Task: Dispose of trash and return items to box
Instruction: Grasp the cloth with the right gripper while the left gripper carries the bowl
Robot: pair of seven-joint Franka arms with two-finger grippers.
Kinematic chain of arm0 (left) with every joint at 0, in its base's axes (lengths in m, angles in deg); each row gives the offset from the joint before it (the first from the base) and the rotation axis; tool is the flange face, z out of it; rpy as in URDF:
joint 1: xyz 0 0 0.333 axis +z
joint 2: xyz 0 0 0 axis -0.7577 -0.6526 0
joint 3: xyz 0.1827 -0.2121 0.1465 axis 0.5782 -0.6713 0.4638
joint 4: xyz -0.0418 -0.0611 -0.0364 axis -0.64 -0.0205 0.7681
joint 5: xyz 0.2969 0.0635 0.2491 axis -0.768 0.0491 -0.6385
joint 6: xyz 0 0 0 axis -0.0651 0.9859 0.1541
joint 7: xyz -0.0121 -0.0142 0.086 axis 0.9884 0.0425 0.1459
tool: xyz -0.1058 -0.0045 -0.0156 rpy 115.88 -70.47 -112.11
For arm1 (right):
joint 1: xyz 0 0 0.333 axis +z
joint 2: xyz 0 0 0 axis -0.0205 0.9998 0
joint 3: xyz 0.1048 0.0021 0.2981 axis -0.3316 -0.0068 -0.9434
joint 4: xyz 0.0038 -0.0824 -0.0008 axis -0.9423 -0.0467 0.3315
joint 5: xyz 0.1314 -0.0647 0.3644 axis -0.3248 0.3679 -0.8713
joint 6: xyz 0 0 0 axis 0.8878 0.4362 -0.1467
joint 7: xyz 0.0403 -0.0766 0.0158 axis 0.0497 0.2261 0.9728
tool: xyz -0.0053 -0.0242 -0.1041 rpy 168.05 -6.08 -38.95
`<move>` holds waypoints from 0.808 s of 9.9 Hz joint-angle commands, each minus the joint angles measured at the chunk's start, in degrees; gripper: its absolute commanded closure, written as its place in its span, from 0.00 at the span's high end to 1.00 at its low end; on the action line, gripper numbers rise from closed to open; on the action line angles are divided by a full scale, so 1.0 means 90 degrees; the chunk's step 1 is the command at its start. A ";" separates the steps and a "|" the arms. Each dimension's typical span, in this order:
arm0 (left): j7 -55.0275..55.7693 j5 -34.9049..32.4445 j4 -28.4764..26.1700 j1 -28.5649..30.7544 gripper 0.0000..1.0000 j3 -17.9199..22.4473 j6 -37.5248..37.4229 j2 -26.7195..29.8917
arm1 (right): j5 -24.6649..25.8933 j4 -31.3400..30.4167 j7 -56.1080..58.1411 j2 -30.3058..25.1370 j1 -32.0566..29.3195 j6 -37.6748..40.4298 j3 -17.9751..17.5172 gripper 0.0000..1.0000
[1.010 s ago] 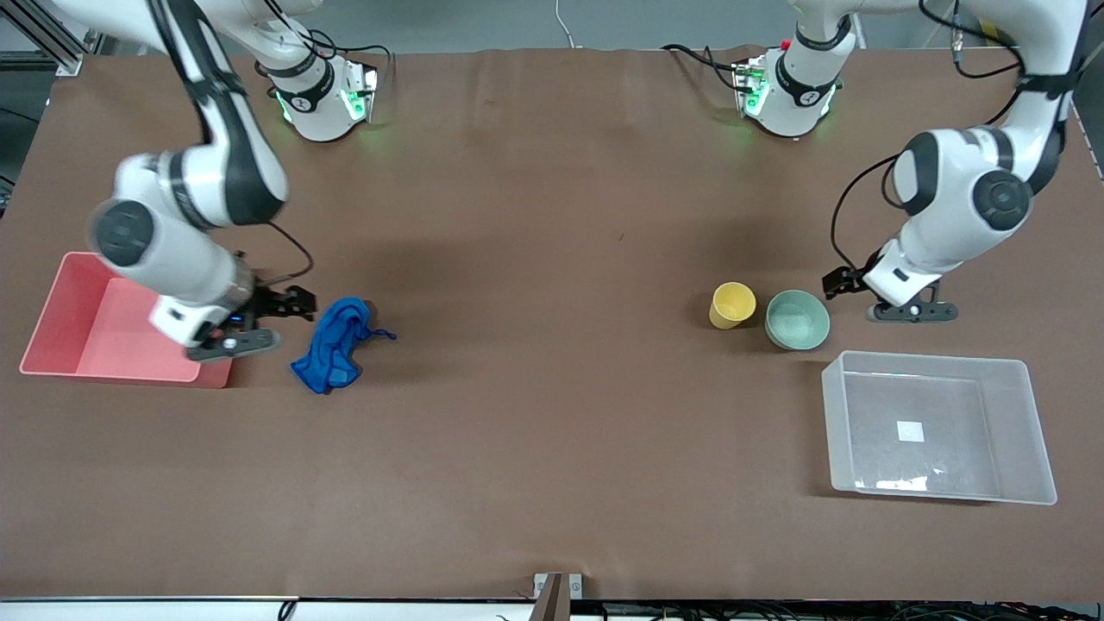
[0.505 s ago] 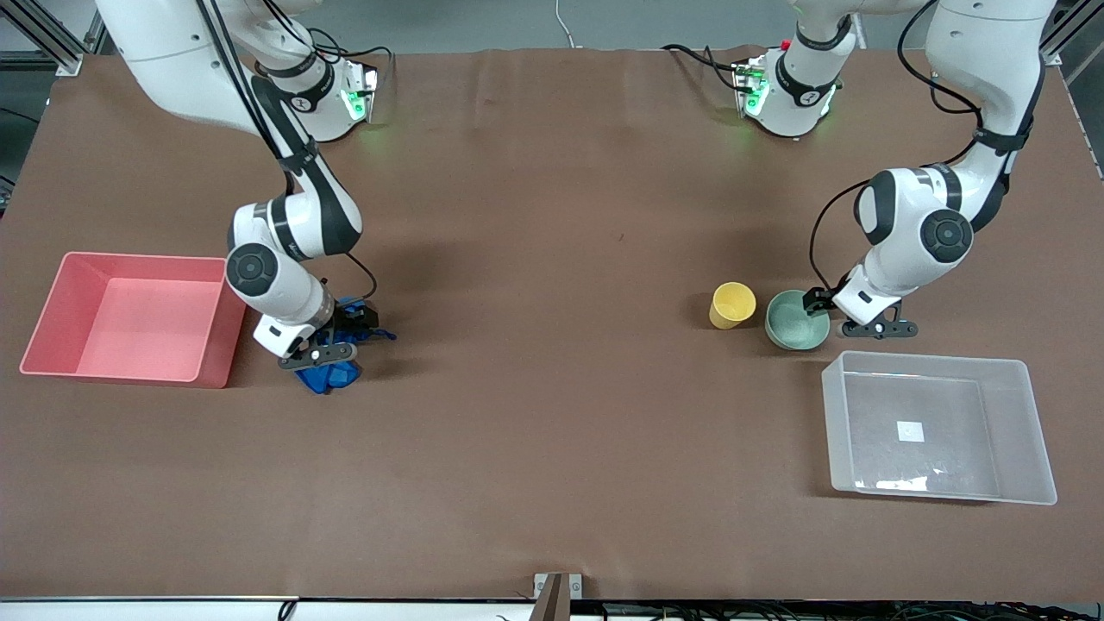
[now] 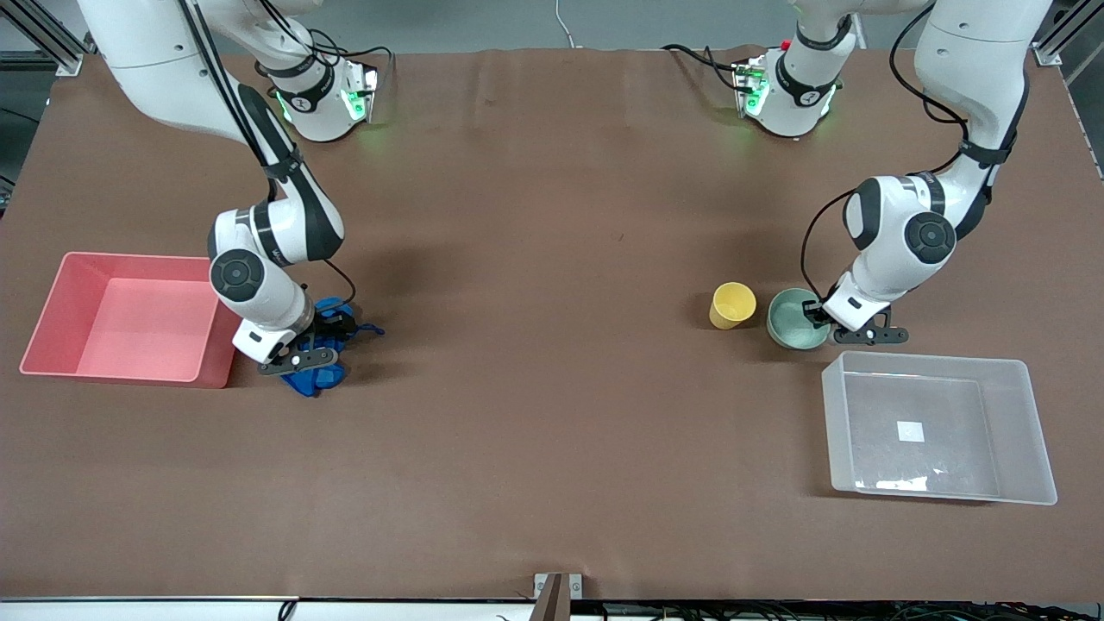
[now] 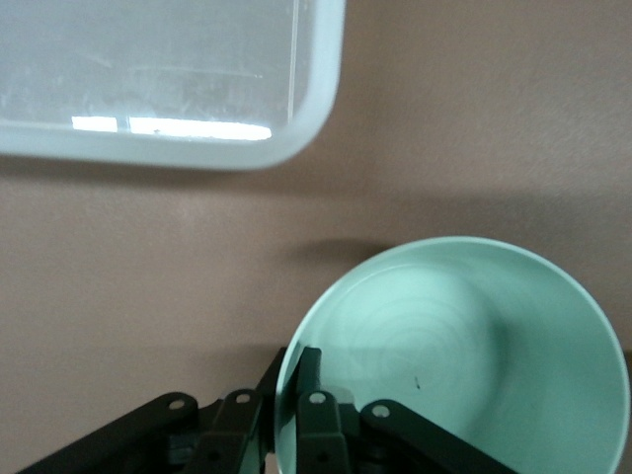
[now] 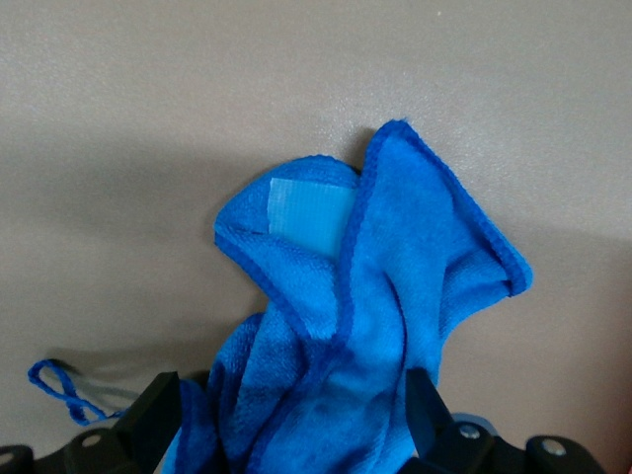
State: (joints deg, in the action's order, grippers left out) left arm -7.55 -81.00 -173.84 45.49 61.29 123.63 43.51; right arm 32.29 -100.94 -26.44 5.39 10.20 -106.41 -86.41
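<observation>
Rag (image 3: 321, 373): bright blue, crumpled, on the brown table (image 3: 552, 345) at lower left of the front view, just beside the pink bin (image 3: 52, 310) on that bin's side toward the table's middle; mostly hidden under the right gripper (image 3: 323, 341); visible long axis runs from nearer the front camera to farther from it; thin blue string (image 3: 369, 329) trails from its farther end toward the table's middle. In the right wrist view the rag (image 5: 365, 326) shows a folded corner with a paler patch, the string (image 5: 61, 387) looped off one edge. Right gripper: down on the rag, fingers (image 5: 148, 420) spread either side of the cloth, which bunches between them. Bowl (image 3: 793, 321): mint green, upright, mouth up, right of centre in the front view, just beside the yellow cup (image 3: 732, 305) and just above the box's upper corner. Cup: upright, mouth up. Left gripper (image 3: 819, 317): at the bowl's rim on the side toward the left arm's end; in the left wrist view one finger (image 4: 308, 395) sits inside the bowl (image 4: 464, 346) and one outside, pinching the wall. Box (image 3: 1035, 431): clear tub, lower right of the front view, long axis along the table's length, white label (image 3: 910, 431) on its floor; its corner (image 4: 306, 109) shows in the left wrist view, apart from the bowl.
</observation>
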 commanded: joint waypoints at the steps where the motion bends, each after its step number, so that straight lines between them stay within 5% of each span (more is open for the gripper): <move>1: -0.0093 0.0010 -0.0117 0.0018 0.00 0.0045 -0.1279 0.0995 | 0.0178 -0.0031 -0.0461 -0.0026 0.0172 -0.0031 -0.0048 1.00; 3: -0.0103 0.0010 0.0174 0.0028 0.00 0.0113 -0.2564 0.1936 | 0.0187 0.0075 -0.0383 -0.0084 0.0143 0.0299 -0.0048 1.00; 4: -0.0257 0.0010 0.0785 0.0028 0.00 0.0413 -0.2956 0.1843 | 0.0245 0.0202 -0.0334 -0.0085 0.0104 0.0457 -0.0029 1.00; 8: -0.0796 0.0068 0.4103 0.0096 0.00 0.0933 -0.3310 -0.0613 | 0.0715 0.0135 -0.0294 0.0071 -0.0247 -0.0107 -0.0039 1.00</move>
State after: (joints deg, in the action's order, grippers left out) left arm -14.15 -80.99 -149.71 46.46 69.22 96.12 50.94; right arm 37.12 -99.07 -28.40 5.51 9.16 -105.56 -86.22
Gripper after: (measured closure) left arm 0.960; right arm 0.000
